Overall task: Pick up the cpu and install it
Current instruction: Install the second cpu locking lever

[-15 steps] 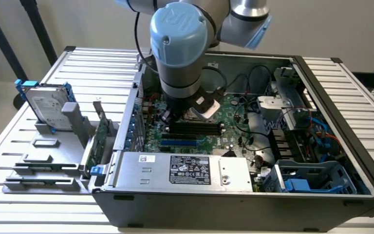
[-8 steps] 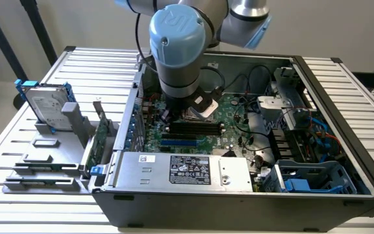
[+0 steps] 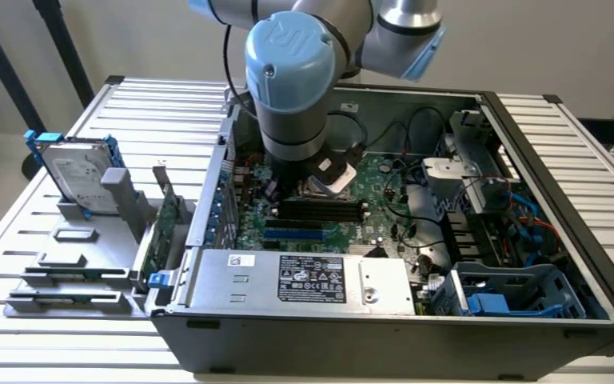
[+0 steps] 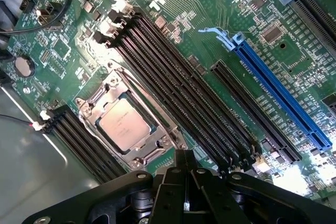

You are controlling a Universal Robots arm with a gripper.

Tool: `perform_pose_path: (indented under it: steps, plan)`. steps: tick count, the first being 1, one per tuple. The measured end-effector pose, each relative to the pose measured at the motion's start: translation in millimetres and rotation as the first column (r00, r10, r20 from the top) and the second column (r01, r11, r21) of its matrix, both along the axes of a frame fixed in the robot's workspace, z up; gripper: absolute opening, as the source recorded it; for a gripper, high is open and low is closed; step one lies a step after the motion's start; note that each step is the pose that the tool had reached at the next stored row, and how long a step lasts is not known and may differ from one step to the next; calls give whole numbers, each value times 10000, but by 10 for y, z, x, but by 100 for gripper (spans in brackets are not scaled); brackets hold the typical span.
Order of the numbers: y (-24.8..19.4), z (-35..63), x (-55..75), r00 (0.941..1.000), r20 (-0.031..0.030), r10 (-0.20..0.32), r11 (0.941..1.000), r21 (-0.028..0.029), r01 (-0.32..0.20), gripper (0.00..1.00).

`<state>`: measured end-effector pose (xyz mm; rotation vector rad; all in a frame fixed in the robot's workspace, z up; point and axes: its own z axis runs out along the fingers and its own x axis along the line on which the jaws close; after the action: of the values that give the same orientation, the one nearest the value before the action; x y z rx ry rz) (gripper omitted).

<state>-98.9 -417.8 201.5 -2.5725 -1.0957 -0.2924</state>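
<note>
A: What is seen nearest the camera in the exterior view?

B: The front wall of an open computer case (image 3: 392, 340) is seen first, laid on its side on a slatted metal bench (image 3: 61, 344). Just behind that wall a silver power supply (image 3: 301, 280) with a black label is fitted, and a blue plastic drive cage (image 3: 520, 292) is set toward the exterior view's right.

A: And the arm?

B: The robot arm (image 3: 291, 72) is reached down into the case over the green motherboard (image 3: 376, 212). Its claw (image 3: 323, 178) is hidden low beside the socket area. At the exterior view's left, a hard drive (image 3: 73, 172) with blue rails is stood upright in a grey holder (image 3: 105, 212) on the bench.

A: What is shown in the wrist view?

B: The black claw (image 4: 185, 192) is found closest, its fingers brought fully together with nothing held between them. Just beyond the tips, the cpu (image 4: 125, 125) is seated flat in its socket (image 4: 107, 90), framed by the metal bracket. Black memory slots (image 4: 178, 90) are run alongside the socket, and a long blue slot (image 4: 283, 95) is placed farther off.
</note>
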Motion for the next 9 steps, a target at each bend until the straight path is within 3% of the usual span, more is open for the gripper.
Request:
perform_pose_path:
  steps: [9]
  plan:
    - [6, -79, -2, 10000, 0, 63, 10000, -1, -63, 11]
